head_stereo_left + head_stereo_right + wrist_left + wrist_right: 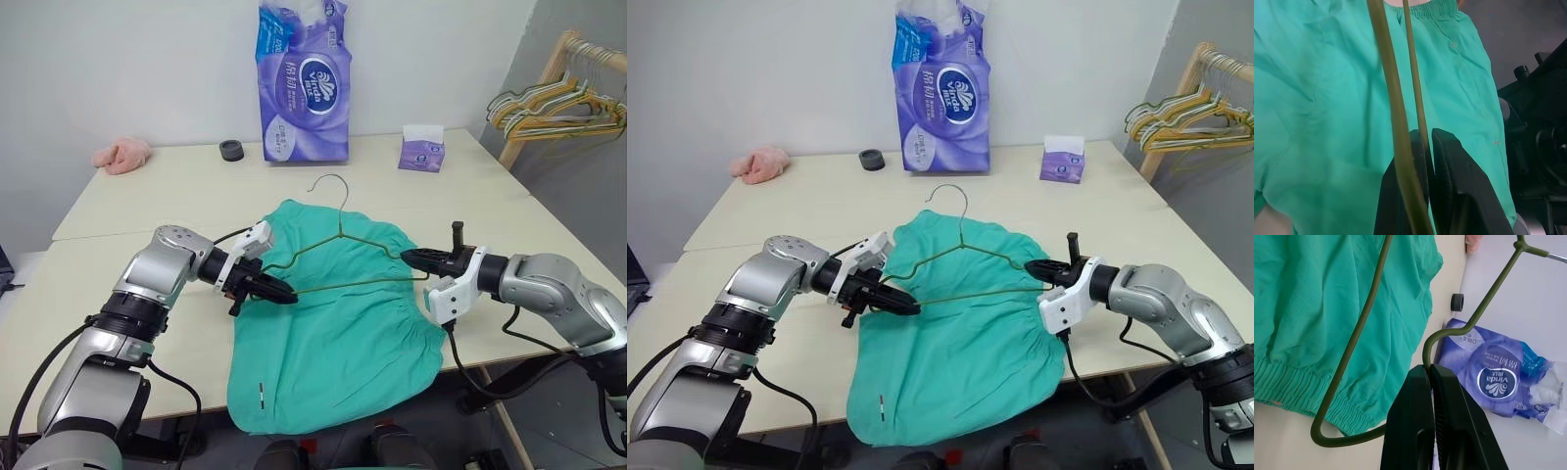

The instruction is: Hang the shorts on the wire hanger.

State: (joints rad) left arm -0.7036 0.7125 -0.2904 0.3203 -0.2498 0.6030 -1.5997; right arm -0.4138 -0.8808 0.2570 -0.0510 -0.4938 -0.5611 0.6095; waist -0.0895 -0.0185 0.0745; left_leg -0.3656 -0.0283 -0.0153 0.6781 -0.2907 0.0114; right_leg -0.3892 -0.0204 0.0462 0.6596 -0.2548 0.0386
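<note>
Left eye view: both claws are clenched on the thin olive-grey wire hanger (338, 257), the left gripper (284, 293) pinching its one corner and the right gripper (411, 257) the opposite shoulder, so it spans between them with the hook pointing away. The teal-green fabric shorts (338, 343) lie flat on the table beneath and below both claws, untouched. The step in hand looks like steadying the hanger; next, one claw must probably free itself to feed the fabric over the bottom wire.

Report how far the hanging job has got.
Done: both grippers, left and right, have shut their jaws on the thin grey wire hanger, holding it over the teal-green fabric shorts. Left: the shorts lie flat on the table, not yet threaded on.
</note>
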